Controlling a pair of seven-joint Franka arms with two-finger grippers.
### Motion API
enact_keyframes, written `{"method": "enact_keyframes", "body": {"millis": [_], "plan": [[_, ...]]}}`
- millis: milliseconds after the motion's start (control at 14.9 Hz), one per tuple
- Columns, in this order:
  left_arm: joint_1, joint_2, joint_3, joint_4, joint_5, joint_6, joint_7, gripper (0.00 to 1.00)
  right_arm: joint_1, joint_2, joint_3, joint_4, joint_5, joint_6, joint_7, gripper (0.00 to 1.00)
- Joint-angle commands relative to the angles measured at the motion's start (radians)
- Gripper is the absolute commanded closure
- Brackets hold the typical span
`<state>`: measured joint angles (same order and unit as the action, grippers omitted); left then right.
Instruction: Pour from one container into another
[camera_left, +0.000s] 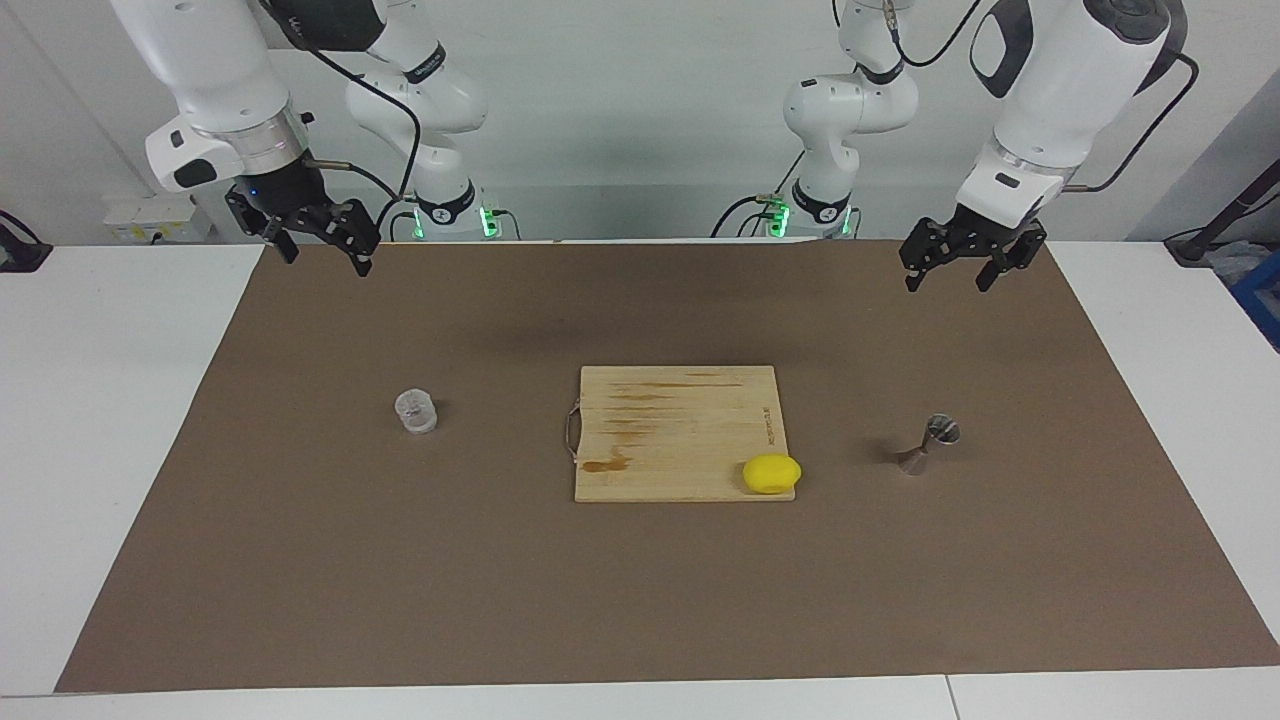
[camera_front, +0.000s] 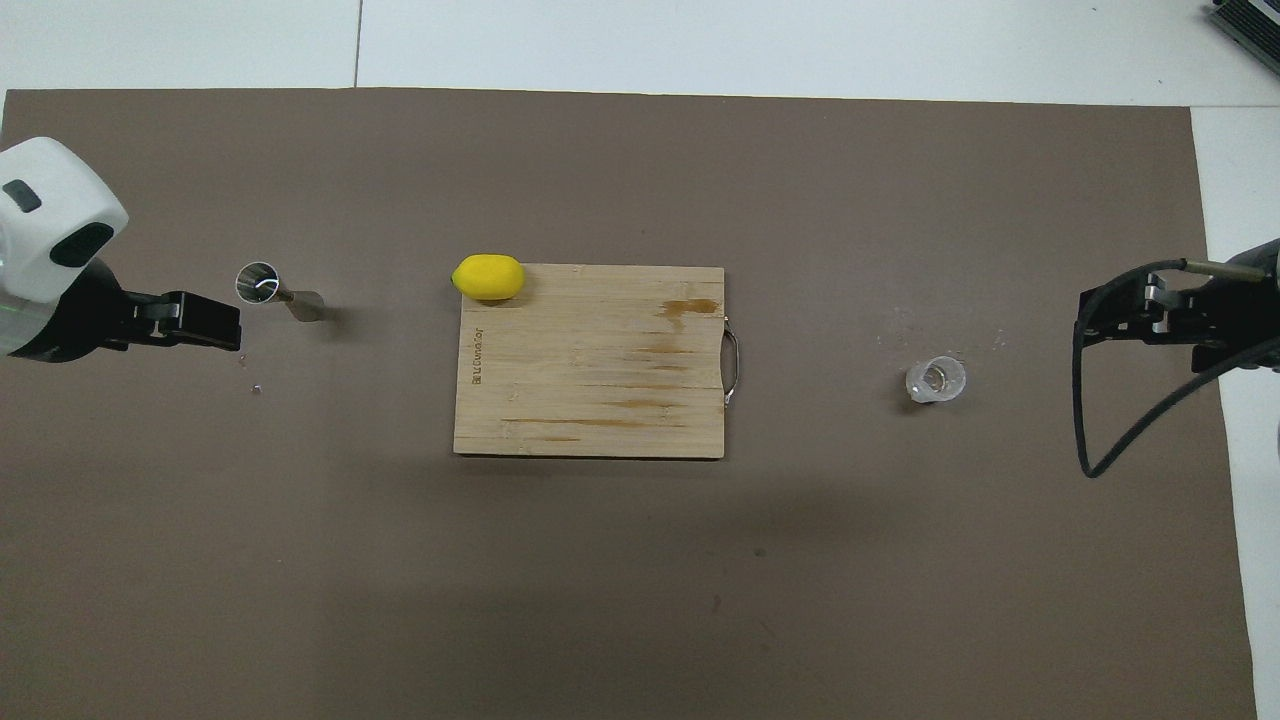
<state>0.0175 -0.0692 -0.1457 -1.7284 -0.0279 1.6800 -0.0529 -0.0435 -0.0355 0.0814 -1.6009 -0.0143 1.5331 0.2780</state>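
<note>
Both pincers hang open and empty above the table (camera_left: 150, 400): left pincer (camera_left: 945, 268), right pincer (camera_left: 318, 243); the clear cup (camera_left: 416, 411), toward the right arm's end, looks light and slippery, best gripped mid-wall, while the steel jigger (camera_left: 928, 444) stands upright toward the left arm's end.

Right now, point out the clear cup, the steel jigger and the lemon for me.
clear cup (camera_left: 416, 411), facing view, on its textured wall.
steel jigger (camera_left: 928, 446), facing view, on its narrow waist.
lemon (camera_front: 488, 277), overhead view, on the middle of its yellow skin.
</note>
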Motion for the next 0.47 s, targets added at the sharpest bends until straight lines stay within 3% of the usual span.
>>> {"method": "enact_keyframes", "body": {"millis": [0, 404], "plan": [[-0.004, -0.03, 0.009, -0.033, -0.003, 0.0, -0.007, 0.0, -0.013, -0.024, 0.003, -0.027, 0.022, 0.013, -0.028, 0.0], [-0.002, -0.03, 0.011, -0.031, 0.002, 0.009, -0.001, 0.0, -0.013, -0.024, 0.003, -0.027, 0.022, 0.015, -0.028, 0.0]]}}
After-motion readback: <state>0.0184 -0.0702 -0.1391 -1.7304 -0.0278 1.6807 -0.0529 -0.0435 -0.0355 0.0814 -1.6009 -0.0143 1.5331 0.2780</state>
